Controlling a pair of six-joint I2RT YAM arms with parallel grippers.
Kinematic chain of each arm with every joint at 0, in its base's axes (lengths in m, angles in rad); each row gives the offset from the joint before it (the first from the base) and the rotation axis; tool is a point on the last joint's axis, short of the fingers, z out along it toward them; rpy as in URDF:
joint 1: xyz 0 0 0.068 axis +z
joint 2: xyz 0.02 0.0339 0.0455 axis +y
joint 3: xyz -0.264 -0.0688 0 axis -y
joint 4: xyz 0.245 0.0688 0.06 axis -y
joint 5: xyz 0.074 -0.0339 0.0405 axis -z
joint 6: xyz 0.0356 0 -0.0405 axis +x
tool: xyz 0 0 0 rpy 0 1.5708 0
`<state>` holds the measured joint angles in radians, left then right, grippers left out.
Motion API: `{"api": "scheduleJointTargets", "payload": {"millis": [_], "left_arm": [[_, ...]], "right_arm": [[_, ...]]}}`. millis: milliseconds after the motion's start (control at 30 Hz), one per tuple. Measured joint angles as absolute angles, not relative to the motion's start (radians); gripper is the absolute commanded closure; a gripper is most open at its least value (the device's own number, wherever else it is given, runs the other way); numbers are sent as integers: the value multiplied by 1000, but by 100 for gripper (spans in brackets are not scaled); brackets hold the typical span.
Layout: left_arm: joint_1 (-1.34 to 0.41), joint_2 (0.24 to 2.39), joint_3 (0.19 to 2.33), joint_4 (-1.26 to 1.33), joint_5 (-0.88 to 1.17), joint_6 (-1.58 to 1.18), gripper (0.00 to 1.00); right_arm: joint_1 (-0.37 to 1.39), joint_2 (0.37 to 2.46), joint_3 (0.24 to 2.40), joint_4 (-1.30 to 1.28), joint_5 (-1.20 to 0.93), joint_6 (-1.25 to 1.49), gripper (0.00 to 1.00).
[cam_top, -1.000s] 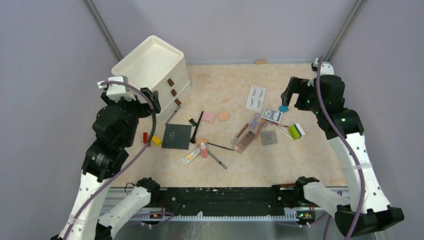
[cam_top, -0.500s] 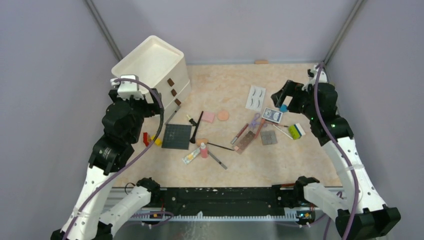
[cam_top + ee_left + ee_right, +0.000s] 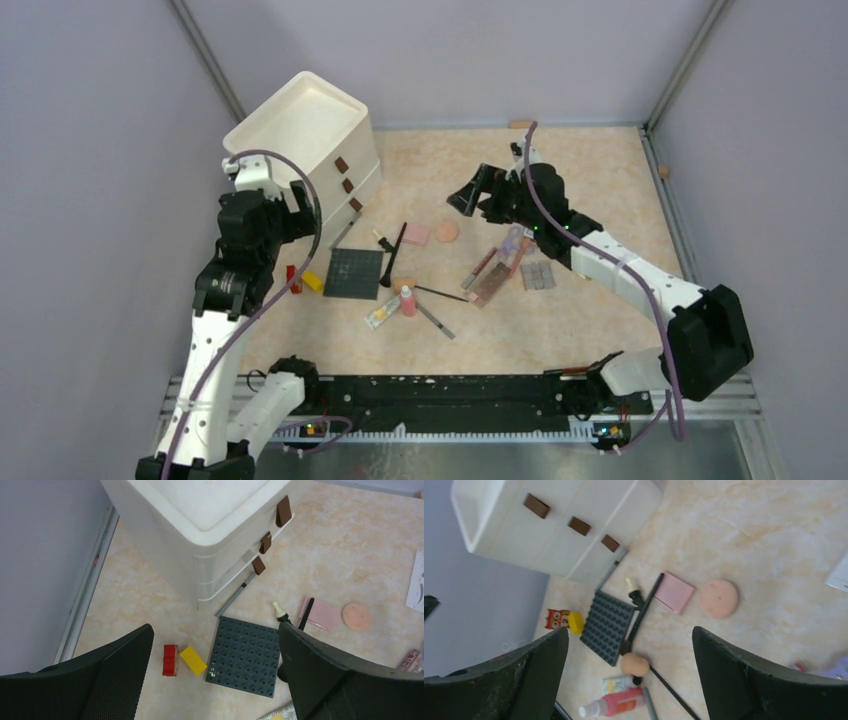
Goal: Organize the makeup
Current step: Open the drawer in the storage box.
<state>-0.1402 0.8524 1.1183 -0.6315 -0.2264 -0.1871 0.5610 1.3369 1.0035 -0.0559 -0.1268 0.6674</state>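
Observation:
The makeup lies scattered mid-table: a pink compact (image 3: 417, 234), a round peach puff (image 3: 446, 231), a brown palette (image 3: 492, 283), a pink bottle (image 3: 408, 301), a small tube (image 3: 382, 312) and a dark brush (image 3: 395, 252). My right gripper (image 3: 470, 195) hangs open high above the compact (image 3: 674, 593) and puff (image 3: 718, 598), holding nothing (image 3: 630, 630). My left gripper (image 3: 303, 208) hovers open and empty beside the drawer unit, above the studded plate (image 3: 215, 630). A white card corner (image 3: 416, 582) shows at the edge of the left wrist view.
A white three-drawer unit (image 3: 305, 140) stands at the back left. A dark studded plate (image 3: 353, 272) lies near it, with a red brick (image 3: 291, 277) and a yellow brick (image 3: 313, 281) to its left. A grey pencil (image 3: 235, 595) rests against the bottom drawer.
My right arm has swung from the far right to the left, over the middle of the table. The left gripper has sunk lower beside the drawer unit. No makeup has moved.

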Motion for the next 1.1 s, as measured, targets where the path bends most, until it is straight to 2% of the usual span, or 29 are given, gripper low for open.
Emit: {"api": "scheduleJointTargets", "payload": {"millis": [133, 333, 600, 1100], "left_arm": [[-137, 736, 1029, -642, -233, -187, 1], [-137, 565, 998, -643, -245, -189, 1], [-137, 562, 852, -637, -204, -193, 1], [-137, 543, 845, -628, -190, -193, 1]], "right_arm": [[582, 1402, 989, 169, -154, 753, 10], [643, 1577, 1021, 416, -188, 855, 18], [691, 1813, 1130, 607, -211, 972, 22], [766, 2192, 1441, 930, -208, 1187, 30]]}}
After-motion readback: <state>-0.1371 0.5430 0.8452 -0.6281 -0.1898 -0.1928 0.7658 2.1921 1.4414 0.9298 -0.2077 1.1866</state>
